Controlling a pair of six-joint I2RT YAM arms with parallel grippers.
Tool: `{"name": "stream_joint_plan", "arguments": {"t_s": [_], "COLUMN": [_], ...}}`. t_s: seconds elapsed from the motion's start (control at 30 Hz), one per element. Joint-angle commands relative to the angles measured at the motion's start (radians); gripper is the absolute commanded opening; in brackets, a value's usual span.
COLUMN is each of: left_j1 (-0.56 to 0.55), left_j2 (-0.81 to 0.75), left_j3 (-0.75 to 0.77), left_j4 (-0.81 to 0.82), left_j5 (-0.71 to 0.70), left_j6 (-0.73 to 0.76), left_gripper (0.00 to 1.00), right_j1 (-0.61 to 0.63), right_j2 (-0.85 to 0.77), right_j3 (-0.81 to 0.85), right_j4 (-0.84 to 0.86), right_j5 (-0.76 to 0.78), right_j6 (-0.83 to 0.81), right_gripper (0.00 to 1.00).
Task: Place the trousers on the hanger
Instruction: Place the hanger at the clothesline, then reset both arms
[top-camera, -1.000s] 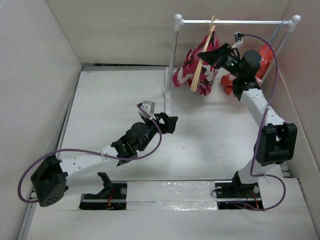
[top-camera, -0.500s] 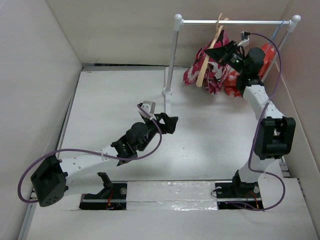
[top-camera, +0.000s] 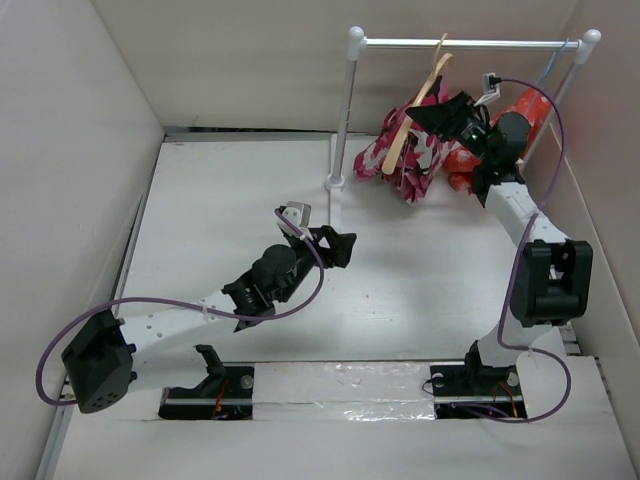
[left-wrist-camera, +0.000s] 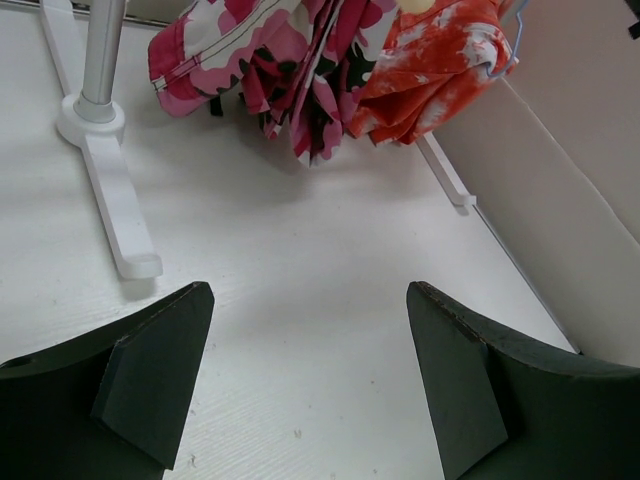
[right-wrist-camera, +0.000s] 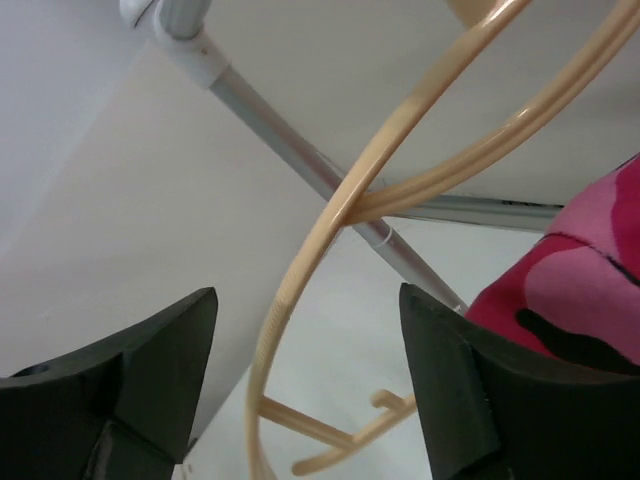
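The trousers (top-camera: 412, 158) drape over the hanger (top-camera: 398, 145), apparently hooked on the rail (top-camera: 500, 44) at upper right, so my right tool (right-wrist-camera: 305, 295) stands open astride its arm, gripping nothing, while my left tool (left-wrist-camera: 310, 300) idles open above the worktop (top-camera: 230, 180).

Looks up between spread-apart right gripper (right-wrist-camera: 305, 295) prongs, lower left and lower right. Finds tan hanger (right-wrist-camera: 341, 205) curving through centre, crossing grey rail (right-wrist-camera: 270, 116) from upper left. Glimpses trousers (right-wrist-camera: 590, 290) at right edge, seemingly draped there.
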Motion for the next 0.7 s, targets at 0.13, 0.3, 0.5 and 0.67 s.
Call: {"name": "stream_joint_plan", "arguments": {"t_s": [0.13, 0.3, 0.5, 0.67], "left_j1": [-0.001, -0.001, -0.001, -0.001], "left_j2": [0.038, 0.053, 0.020, -0.051], "left_j3": [0.031, 0.031, 0.000, -0.018], "left_j4": [0.034, 0.051, 0.090, 0.077], "left_j5": [0.054, 0.078, 0.042, -0.004], "left_j6": [0.022, 0.012, 0.020, 0.011], "left_gripper": [0.78, 0.80, 0.80, 0.80], "right_j1": [0.031, 0.031, 0.031, 0.040], "right_j2": [-0.199, -0.425, -0.791, -1.053], "right_j3": [-0.043, -0.237, -0.509, -0.672], "right_j4": [-0.171, -0.204, -0.306, -0.472], "right_j5": [0.112, 0.248, 0.357, 0.312], "right_j6": [-0.358, -0.474, -0.592, -0.672], "right_gripper": [1.00, 1.00, 1.00, 1.00]}}
